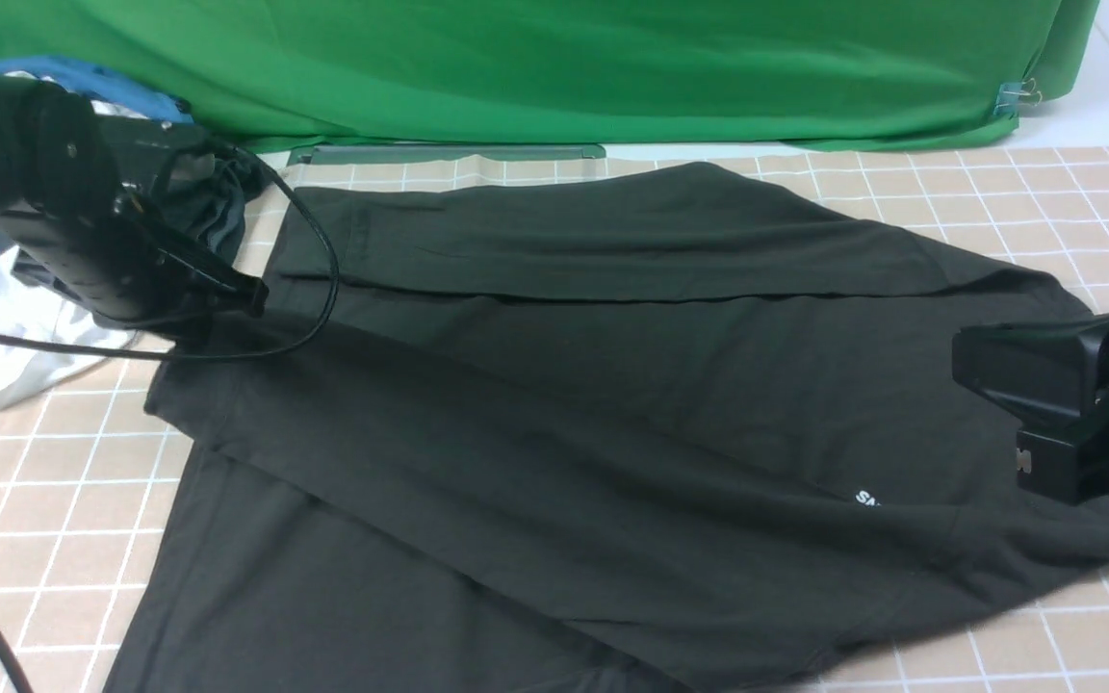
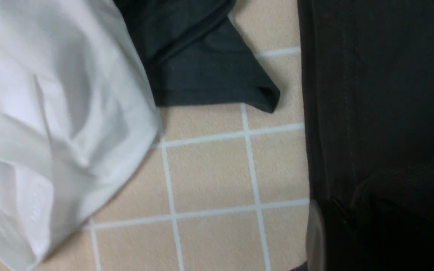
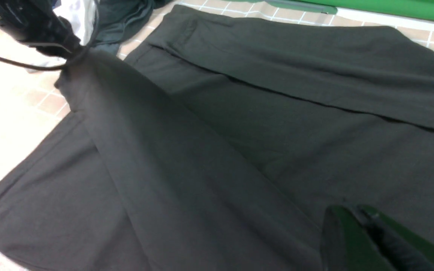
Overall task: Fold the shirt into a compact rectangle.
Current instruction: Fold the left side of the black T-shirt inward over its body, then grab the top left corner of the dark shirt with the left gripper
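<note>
The black shirt is lying part-folded on the checked worktop, looking soft and limp; I'd be gripping fold corners. The left pincer is touching one, and I cannot tell its gape; the right pincer is hovering closed, seemingly empty.

Found black shirt spread across checked tablecloth, far long edge folded inward, near fold raised in a diagonal ridge. Noted left gripper pinching that ridge's left end, right gripper positioned above the right side near white lettering. Recorded white garment and dark grey garment behind left gripper, green backdrop beyond.
</note>
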You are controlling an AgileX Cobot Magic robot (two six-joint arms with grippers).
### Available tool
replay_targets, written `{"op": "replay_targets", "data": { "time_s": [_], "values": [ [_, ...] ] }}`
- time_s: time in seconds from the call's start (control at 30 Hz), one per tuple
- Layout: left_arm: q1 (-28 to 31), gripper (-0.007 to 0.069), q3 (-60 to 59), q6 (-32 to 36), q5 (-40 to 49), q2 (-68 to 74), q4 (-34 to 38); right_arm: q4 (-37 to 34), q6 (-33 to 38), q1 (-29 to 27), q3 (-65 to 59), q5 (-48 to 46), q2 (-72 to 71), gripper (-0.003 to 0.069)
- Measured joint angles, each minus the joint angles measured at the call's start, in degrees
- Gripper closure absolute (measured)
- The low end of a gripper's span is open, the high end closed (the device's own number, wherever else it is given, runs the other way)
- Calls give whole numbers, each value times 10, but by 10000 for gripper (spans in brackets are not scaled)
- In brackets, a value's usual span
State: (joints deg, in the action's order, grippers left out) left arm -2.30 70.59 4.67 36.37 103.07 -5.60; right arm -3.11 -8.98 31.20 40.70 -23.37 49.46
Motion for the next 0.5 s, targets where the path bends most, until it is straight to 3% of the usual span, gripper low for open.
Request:
{"op": "replay_targets", "data": {
  "time_s": [0.07,0.1,0.13,0.27,0.4,0.43,0.47,0.5],
  "values": [
    [0,412,10,0,-7,-1,-15,0,-1,0,0,-18,4,607],
    [0,404,12,0,-6,-1,-17,0,-1,0,0,-18,4,607],
    [0,342,30,-1,8,-4,-15,4,-10,0,0,-36,9,606],
    [0,309,60,0,86,-27,38,19,-23,0,8,-105,37,605],
    [-29,449,40,35,146,-89,117,43,-23,-31,47,-180,88,613],
    [-32,449,40,35,147,-89,120,43,-23,-35,47,-187,90,613],
    [-64,540,11,42,149,-125,145,47,-6,-74,71,-212,110,624],
    [-90,572,-7,43,150,-145,159,46,8,-99,84,-230,123,625]
  ]
}}
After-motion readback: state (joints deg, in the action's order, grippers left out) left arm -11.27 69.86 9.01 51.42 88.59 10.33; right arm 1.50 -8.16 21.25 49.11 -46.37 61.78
